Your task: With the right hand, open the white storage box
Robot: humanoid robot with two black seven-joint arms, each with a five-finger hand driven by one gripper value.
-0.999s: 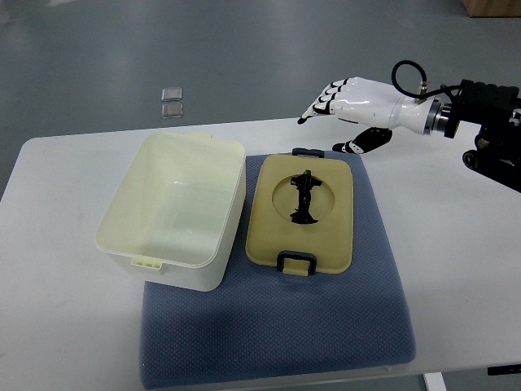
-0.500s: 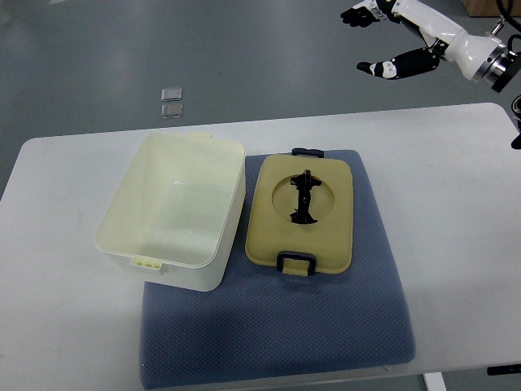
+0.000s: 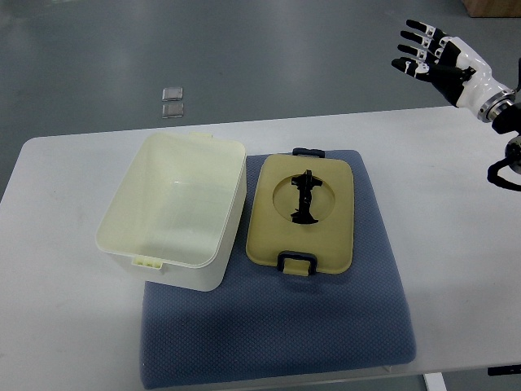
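The white storage box [image 3: 173, 210] stands open and empty at the left end of a blue mat [image 3: 326, 326]. Its tan lid [image 3: 302, 213], with a black handle in the middle and dark clips at both ends, lies flat on the mat just right of the box. My right hand [image 3: 427, 55] is raised at the upper right, beyond the table's far edge and well away from box and lid. Its fingers are spread and hold nothing. The left arm does not show.
A white table [image 3: 456, 212] carries the mat and box. Two small clear squares [image 3: 172, 102] lie on the grey floor past the table's far edge. Part of the right arm's dark joint [image 3: 509, 155] shows at the right edge.
My right hand has lifted from just above the lid's far end, up and to the right, and has turned so the fingers fan out upward. Box and lid have not moved.
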